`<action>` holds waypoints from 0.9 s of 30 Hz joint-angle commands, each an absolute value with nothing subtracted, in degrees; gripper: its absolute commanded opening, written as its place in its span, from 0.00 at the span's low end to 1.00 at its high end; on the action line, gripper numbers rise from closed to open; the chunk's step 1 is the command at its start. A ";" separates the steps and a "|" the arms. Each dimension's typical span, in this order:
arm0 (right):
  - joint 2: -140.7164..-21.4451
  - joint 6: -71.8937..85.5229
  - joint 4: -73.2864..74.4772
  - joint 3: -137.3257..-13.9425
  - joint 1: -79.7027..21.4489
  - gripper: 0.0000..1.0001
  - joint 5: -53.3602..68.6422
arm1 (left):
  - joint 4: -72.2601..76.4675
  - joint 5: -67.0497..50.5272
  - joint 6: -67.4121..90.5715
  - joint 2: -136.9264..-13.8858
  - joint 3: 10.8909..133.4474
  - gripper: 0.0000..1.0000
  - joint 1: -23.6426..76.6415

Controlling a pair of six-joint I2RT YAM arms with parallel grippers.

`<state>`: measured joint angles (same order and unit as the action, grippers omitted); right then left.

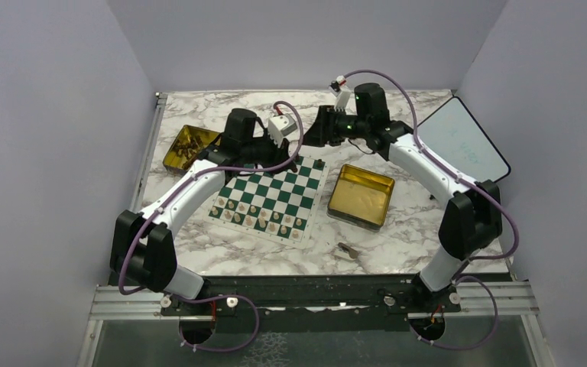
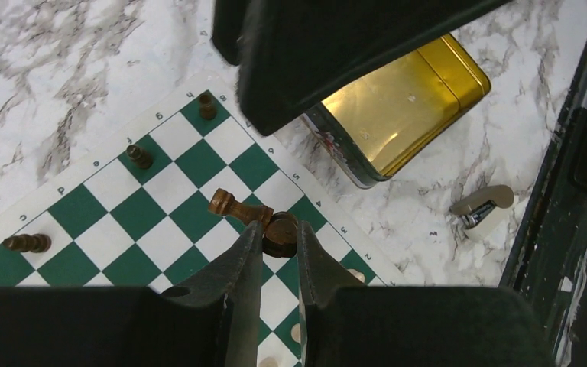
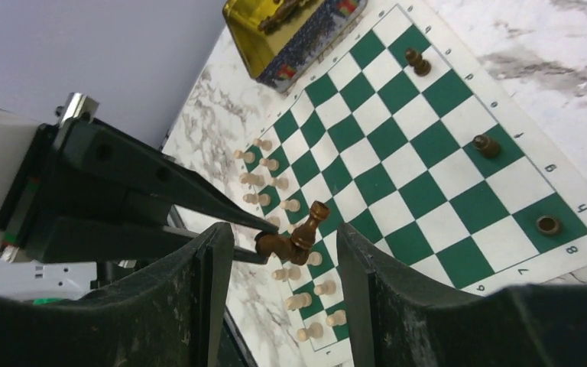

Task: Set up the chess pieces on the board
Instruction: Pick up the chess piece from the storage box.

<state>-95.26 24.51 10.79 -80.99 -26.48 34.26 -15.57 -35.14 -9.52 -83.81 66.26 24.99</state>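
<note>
- 1 dark brown chess piece [image 2: 228, 205] is gripped at its base by the left gripper [image 2: 277, 231], whose fingers are closed on it. It is held tilted in the air over the far half of the board [image 1: 271, 200].
- The right gripper [image 3: 283, 233] is spread wide, with both fingers still short of the held piece and neither touching it. A hand-over from left to right is judged to be the step in hand.
- The 2 near rows are filled with pale pieces [image 3: 279, 183]. 3 dark pieces are seen on the far squares, and all of them [image 2: 27, 243] are standing upright.
- More dark figures are seen in the gold tin [image 1: 187, 147] by the board's far left corner. The second tin [image 1: 361, 197], right of the board, looks empty.
- The right fingers should be closed on the free upper part of the piece, clear of the left fingertips.
- The left grip should be loosened only once the right hold is judged firm, or the piece may be dropped onto the board.
- The tilt should be taken out before set-down, so the base meets its far-row square flat and the standing neighbours are not knocked.
</note>
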 commanded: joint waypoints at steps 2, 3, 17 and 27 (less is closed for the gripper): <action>-101.67 23.72 19.71 -86.94 -25.68 0.57 47.84 | -16.88 -43.56 -17.12 -81.77 65.14 0.18 25.66; -102.51 24.48 19.32 -87.08 -25.67 0.57 49.77 | -16.88 -43.89 -17.36 -81.79 64.93 0.18 25.71; -110.34 25.00 24.15 -88.86 -25.71 0.52 52.82 | -18.10 -43.81 -19.15 -82.09 64.93 0.18 26.15; -112.73 27.71 20.12 -88.28 -25.74 0.47 57.77 | -18.32 -43.64 -19.68 -82.58 65.30 0.18 26.19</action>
<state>-112.20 25.65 22.50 -87.39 -26.02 53.30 -18.37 -41.80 -18.28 -83.50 65.21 25.96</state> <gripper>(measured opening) 0.474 0.199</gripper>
